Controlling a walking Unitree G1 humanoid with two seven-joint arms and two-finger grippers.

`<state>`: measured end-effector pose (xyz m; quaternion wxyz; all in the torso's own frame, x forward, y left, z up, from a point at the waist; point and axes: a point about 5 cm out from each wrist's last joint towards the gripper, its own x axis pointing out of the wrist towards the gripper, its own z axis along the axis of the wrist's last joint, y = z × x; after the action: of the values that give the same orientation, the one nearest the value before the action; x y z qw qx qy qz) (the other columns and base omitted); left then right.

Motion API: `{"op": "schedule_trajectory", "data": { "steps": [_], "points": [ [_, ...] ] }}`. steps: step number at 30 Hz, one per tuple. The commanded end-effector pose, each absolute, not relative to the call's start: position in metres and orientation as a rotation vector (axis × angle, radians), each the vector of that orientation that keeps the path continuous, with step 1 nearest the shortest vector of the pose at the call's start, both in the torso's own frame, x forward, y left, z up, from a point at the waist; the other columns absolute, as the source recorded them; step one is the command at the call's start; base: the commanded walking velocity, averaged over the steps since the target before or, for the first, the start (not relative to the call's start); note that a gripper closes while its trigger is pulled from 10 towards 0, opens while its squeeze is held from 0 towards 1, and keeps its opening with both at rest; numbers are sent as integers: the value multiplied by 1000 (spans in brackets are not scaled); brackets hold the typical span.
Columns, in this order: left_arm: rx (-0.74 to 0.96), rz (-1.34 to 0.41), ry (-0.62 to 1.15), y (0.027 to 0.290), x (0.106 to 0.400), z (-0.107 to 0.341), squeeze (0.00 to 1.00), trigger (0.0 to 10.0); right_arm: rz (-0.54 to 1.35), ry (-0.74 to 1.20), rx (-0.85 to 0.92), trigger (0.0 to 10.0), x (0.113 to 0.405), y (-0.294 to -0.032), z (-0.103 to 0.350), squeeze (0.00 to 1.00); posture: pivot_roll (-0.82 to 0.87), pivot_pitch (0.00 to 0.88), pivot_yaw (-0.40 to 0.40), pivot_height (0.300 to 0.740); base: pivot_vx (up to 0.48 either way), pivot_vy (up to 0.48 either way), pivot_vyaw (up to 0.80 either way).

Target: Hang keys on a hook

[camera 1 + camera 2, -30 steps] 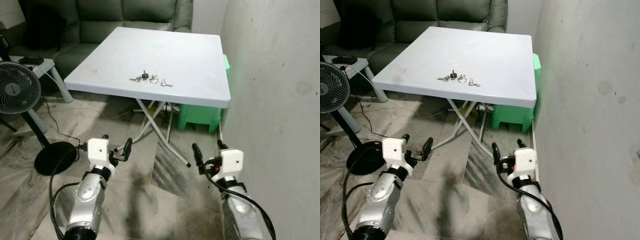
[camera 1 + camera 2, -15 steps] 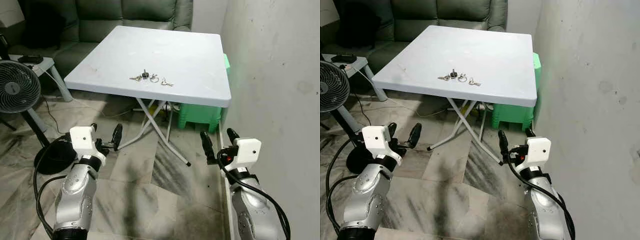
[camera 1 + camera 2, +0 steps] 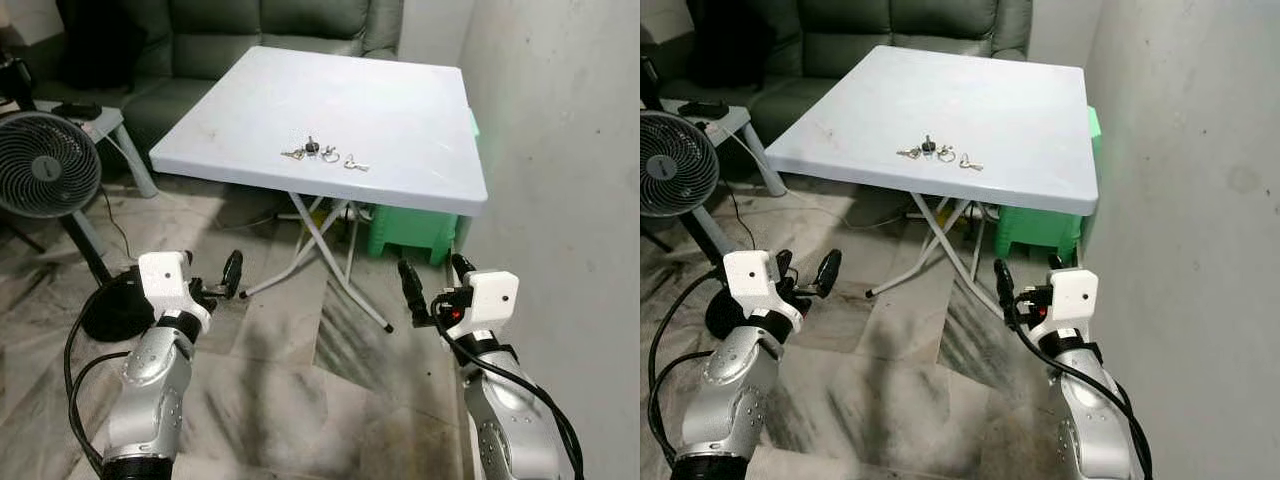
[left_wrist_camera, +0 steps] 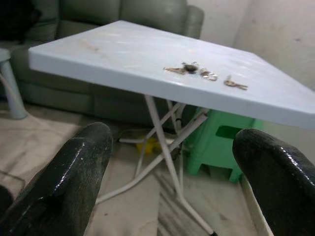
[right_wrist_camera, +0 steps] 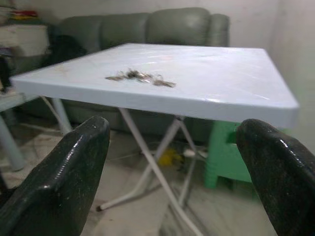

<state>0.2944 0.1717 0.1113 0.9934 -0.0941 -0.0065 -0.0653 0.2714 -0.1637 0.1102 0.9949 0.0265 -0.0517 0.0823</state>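
Several small metal keys on rings point(image 3: 323, 155) lie near the front edge of the pale blue folding table point(image 3: 400, 110). Left gripper point(image 3: 210, 284) and right gripper point(image 3: 433, 284) hang spread and empty, above table height. Recommended: close in, bring one gripper above the keys, descend squarely.

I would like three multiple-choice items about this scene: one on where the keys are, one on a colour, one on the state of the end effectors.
1. Where do the keys lie?
A. on the floor
B. on the white table
C. on the sofa

2. What colour is the stool under the table?
A. green
B. red
C. blue

3. How are the left end effector and the right end effector?
A. both shut on keys
B. one holds a cable
C. both open, holding nothing

Key: 1 B, the keys rest near the table's front edge; 2 A, the stool is green; 3 C, the fingers stand apart in the wrist views.
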Motion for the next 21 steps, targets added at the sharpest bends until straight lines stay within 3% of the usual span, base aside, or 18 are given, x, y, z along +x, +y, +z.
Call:
{"op": "schedule_trajectory", "data": {
  "steps": [1,21],
  "points": [
    [-185,-128,-18,175,295,115,0,10000,168,-111,52,10000,273,-162,114,0,-65,0,7,740,0,382,0],
    [-190,-138,-30,173,303,123,0,10000,173,-110,44,10000,272,-160,115,0,-67,0,9,740,0,381,0]
  ]
}}
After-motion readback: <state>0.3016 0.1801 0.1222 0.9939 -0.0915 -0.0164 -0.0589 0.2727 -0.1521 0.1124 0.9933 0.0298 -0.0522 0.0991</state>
